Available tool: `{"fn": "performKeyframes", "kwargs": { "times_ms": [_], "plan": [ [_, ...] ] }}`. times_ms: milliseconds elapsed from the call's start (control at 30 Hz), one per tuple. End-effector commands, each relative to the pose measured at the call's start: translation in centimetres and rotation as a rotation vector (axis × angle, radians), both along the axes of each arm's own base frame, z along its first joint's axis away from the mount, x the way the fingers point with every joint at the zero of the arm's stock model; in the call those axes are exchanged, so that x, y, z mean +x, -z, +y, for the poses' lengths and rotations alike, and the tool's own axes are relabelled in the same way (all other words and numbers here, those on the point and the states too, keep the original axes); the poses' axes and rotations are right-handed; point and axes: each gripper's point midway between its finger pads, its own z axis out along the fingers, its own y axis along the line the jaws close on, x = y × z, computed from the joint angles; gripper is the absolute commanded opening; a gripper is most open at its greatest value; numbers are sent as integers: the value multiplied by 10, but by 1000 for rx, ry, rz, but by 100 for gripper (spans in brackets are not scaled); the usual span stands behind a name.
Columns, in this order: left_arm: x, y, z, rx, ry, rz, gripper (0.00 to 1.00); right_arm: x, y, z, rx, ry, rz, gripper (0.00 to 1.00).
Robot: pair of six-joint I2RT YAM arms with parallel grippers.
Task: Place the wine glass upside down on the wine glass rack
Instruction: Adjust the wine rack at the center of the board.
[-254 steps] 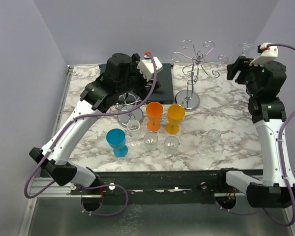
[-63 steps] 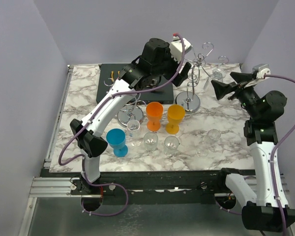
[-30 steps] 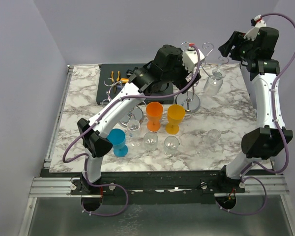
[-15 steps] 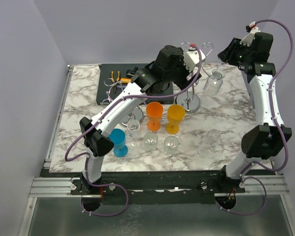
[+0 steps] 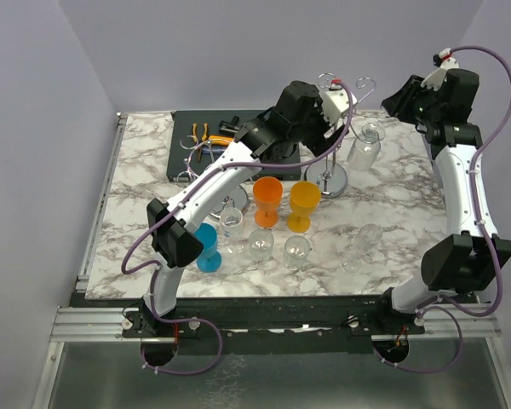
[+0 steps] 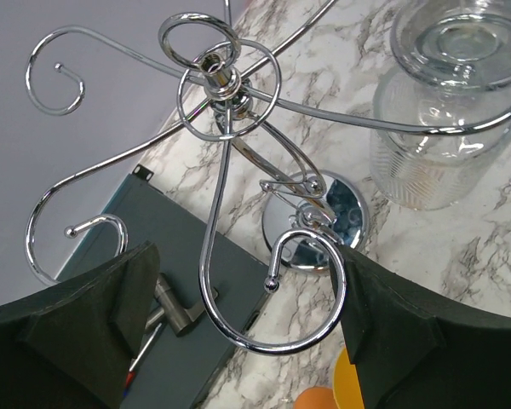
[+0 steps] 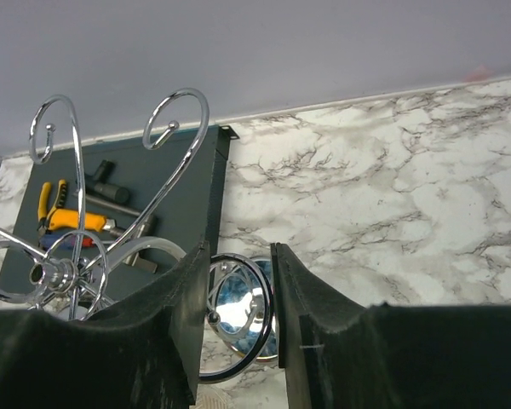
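Right gripper [image 5: 392,100] moved lower since two seconds back; wine glass [image 5: 363,148] now hangs inverted on the wine glass rack [image 5: 326,177].
Top: glass below and between both grippers, stem upright, bowl empty. Left wrist: left gripper [image 6: 243,290] gaping, holding nothing, a chrome curl [image 6: 300,245] between its fingers; glass just beside. Right wrist: fingers [image 7: 332,358] narrowed, nothing gripped.

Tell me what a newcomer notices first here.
The chrome wine glass rack stands at the table's back, a wine glass hanging upside down on its right side. In front, an orange goblet and a yellow goblet stand side by side, a blue goblet nearer left.
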Motion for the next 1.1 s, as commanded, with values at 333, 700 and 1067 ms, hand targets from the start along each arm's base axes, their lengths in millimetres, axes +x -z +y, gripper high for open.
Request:
{"fn": "performKeyframes", "kwargs": {
  "times_ms": [333, 700, 1067],
  "plan": [
    [37, -21, 25, -17, -113, -80, 87, -47, 9, -2, 9, 61, 33, 33],
    [35, -13, 31, -14, -107, -50, 88, -72, -12, -7, -28, 95, -20, 42],
    [9, -37, 35, -81, -54, -29, 88, -18, -67, -8, -46, 56, -103, 62]
  ]
}}
